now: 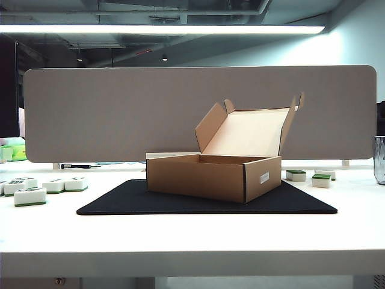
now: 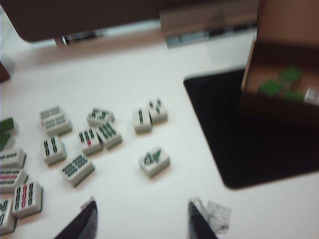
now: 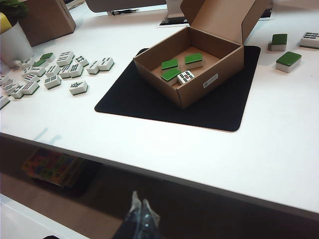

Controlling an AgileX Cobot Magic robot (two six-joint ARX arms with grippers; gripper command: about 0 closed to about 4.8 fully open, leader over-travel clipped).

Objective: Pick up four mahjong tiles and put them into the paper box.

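- Already 4 mahjong tiles (image 3: 180, 68) lie inside the paper box (image 3: 215, 79), so the job looks done.
- Left claw (image 2: 142, 219) hangs over the counter (image 2: 149, 74) beside the box, partly open, holding nothing.
- Right claw (image 3: 139, 213) sits far from the box, past the counter edge, pinched together and empty.
- Tiles look small, hard and smooth; pinch 1 by its long sides.

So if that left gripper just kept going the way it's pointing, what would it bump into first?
Probably the lone mahjong tile lying face up ahead of the open left gripper; depth is hard to judge in the blurred picture.
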